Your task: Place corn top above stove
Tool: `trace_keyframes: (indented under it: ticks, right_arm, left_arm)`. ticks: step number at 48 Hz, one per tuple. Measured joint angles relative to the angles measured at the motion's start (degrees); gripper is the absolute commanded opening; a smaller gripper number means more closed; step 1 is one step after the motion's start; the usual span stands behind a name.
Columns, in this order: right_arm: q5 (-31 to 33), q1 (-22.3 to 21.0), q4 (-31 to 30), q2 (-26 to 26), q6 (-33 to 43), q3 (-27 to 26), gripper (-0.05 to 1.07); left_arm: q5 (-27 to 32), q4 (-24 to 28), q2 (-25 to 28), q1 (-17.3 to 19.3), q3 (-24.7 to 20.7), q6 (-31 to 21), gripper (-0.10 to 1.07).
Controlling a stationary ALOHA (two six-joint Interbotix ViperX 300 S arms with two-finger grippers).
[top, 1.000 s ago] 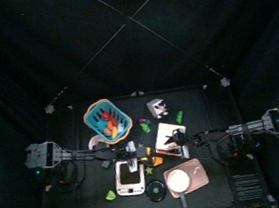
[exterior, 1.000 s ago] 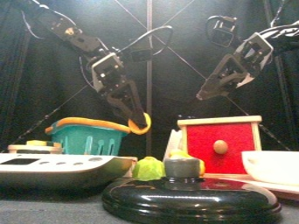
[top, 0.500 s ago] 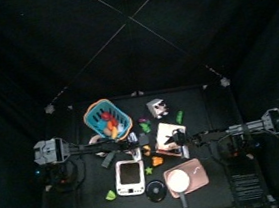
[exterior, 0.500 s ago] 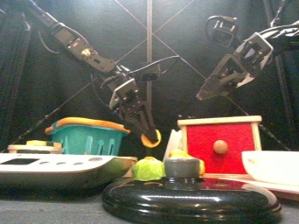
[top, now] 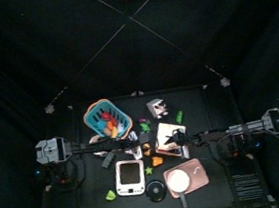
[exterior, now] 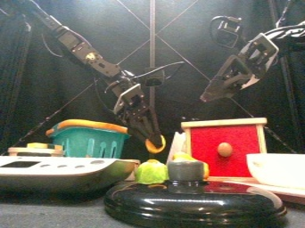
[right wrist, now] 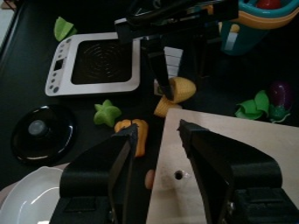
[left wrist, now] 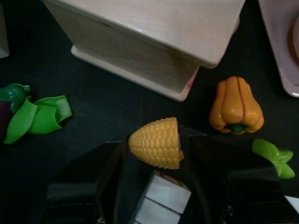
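Note:
The stove (top: 129, 176) is a white slab at the table's front; it also shows in the right wrist view (right wrist: 100, 63) and the front view (exterior: 60, 167). My left gripper (exterior: 150, 134) is shut on the yellow corn piece (left wrist: 156, 143) and holds it low over the table, just beside the stove's edge, as the right wrist view shows (right wrist: 181, 87). My right gripper (exterior: 224, 86) hangs high at the right, open and empty, over the tan board (right wrist: 228, 171).
A wooden box with a red front (exterior: 226, 147) stands close by the corn. An orange pepper (left wrist: 235, 103), green leaves (left wrist: 35, 118), a green star (right wrist: 107, 112), a black lid (right wrist: 41, 129), a teal basket (exterior: 89, 138) and a white pan (exterior: 280, 169) lie around.
My left gripper has come down and to the right with the corn, from basket height to near the table. In the last half second it has barely moved. The right arm is still.

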Motion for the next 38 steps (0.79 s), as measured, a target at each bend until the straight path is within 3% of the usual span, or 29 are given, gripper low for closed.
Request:
trace_keyframes:
  ticks: [38]
  right_arm:
    - [0.0, 0.0, 0.0, 0.0, 0.0, 0.0, 0.80]
  left_arm:
    - [-1.3, -0.1, 0.0, -0.4, -0.4, 0.0, 0.89]
